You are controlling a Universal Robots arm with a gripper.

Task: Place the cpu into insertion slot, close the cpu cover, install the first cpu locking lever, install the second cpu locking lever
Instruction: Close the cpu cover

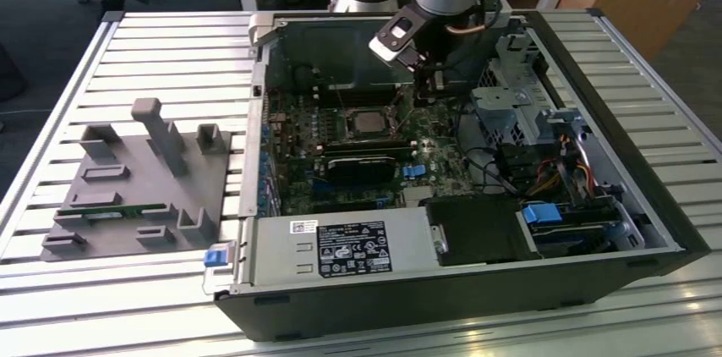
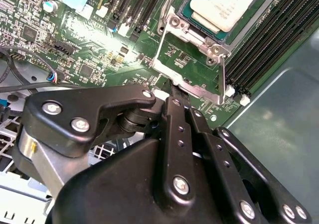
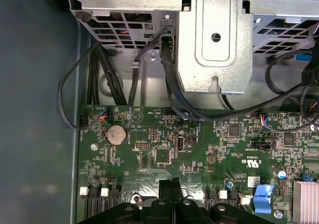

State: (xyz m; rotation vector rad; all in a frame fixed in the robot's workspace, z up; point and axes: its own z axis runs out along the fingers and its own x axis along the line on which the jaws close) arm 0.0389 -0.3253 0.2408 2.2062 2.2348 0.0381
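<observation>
The cpu (image 2: 225, 4), a small square chip with a dull silver top, lies in the insertion slot (image 2: 251, 16) on the green motherboard. In the exterior view the cpu (image 1: 368, 123) sits mid-board. The cpu cover (image 2: 189, 82), a thin metal frame with a square window, stands swung open beside the slot, and green board shows through its window. My gripper (image 2: 172, 90) is shut, with its black fingertips right at the cover's free edge. In the exterior view my gripper (image 1: 427, 93) hangs just right of the slot. In the first wrist view the fingertips (image 3: 169, 186) are pressed together above the board.
The open computer case (image 1: 631, 162) lies on a slatted table. A drive cage (image 1: 508, 99) and loose cables (image 3: 169, 84) crowd the side by my gripper. Memory slots (image 2: 269, 45) flank the socket. A grey fixture block (image 1: 135, 179) stands at the exterior view's left.
</observation>
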